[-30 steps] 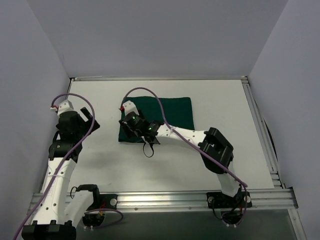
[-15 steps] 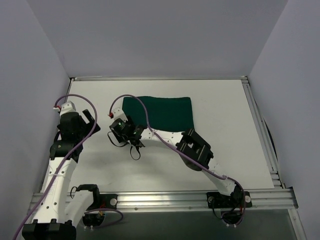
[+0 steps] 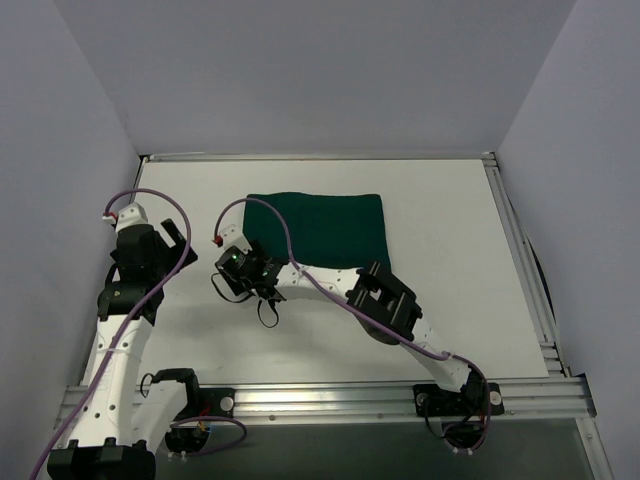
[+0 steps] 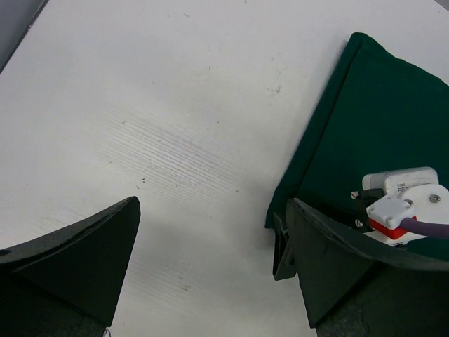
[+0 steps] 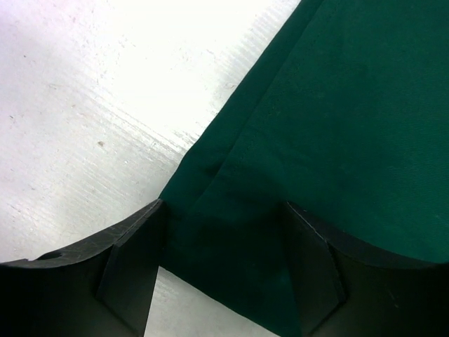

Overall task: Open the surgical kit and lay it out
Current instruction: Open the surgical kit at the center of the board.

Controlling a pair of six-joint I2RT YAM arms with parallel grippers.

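The surgical kit is a folded dark green cloth wrap (image 3: pixel 330 225) lying flat at the table's far middle. The tray, forceps, gauze and packet are hidden. My right gripper (image 3: pixel 236 278) reaches across to the wrap's near-left corner. In the right wrist view the gripper (image 5: pixel 224 210) is open, with the cloth corner (image 5: pixel 231 267) lying between its two fingers (image 5: pixel 133 267). My left gripper (image 3: pixel 170 245) is open and empty above bare table, left of the wrap. In the left wrist view (image 4: pixel 210 239) the wrap's left edge (image 4: pixel 330 140) shows at right.
The white table (image 3: pixel 450 300) has a metal rail along its right side (image 3: pixel 520 270) and near edge. Grey walls close in the back and sides. The right arm's elbow (image 3: pixel 385 300) sits low over the table's middle. Its wrist connector (image 4: pixel 400 207) shows in the left wrist view.
My right gripper has moved left along the wrap's near edge to its near-left corner, and the elbow has swung left with it. The left arm has hardly moved.
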